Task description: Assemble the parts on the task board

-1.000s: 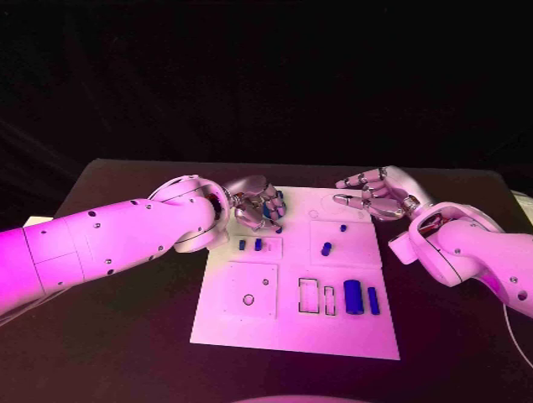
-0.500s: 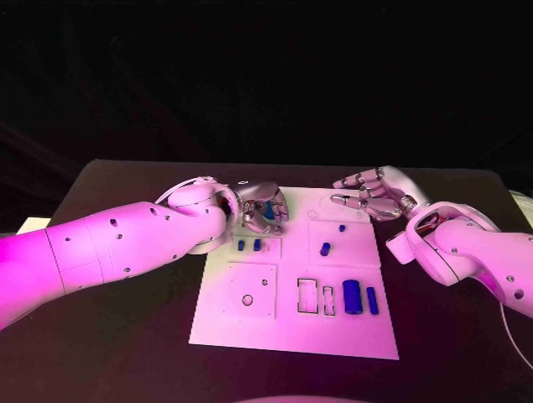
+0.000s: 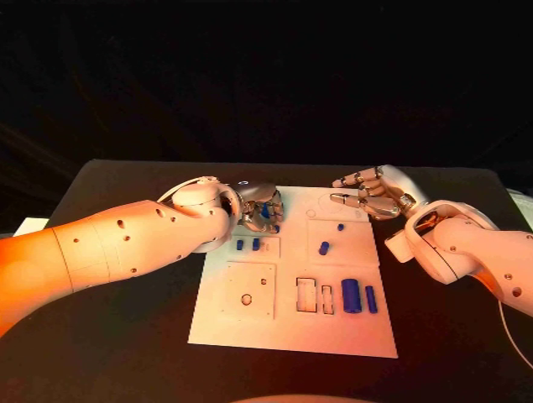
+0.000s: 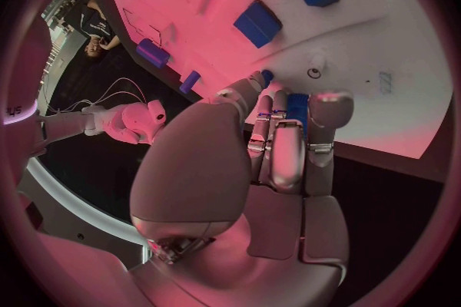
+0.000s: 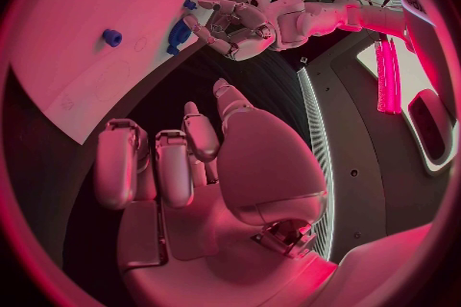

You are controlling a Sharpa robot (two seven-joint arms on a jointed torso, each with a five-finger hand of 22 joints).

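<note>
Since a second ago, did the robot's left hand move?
Yes. The left hand has moved down a little toward the task board at its far left corner. The right hand stayed put.

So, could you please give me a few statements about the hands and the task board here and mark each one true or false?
1. The left hand holds a blue part over the far end of the task board. True.
2. The right hand grips a blue part. False: it holds nothing, fingers curled, over the board's far right corner.
3. Two long blue parts lie side by side on the board's near right area. True.
4. The board lies on a white table. False: the table is black.
5. The two hands touch each other. False: they are apart.
</note>
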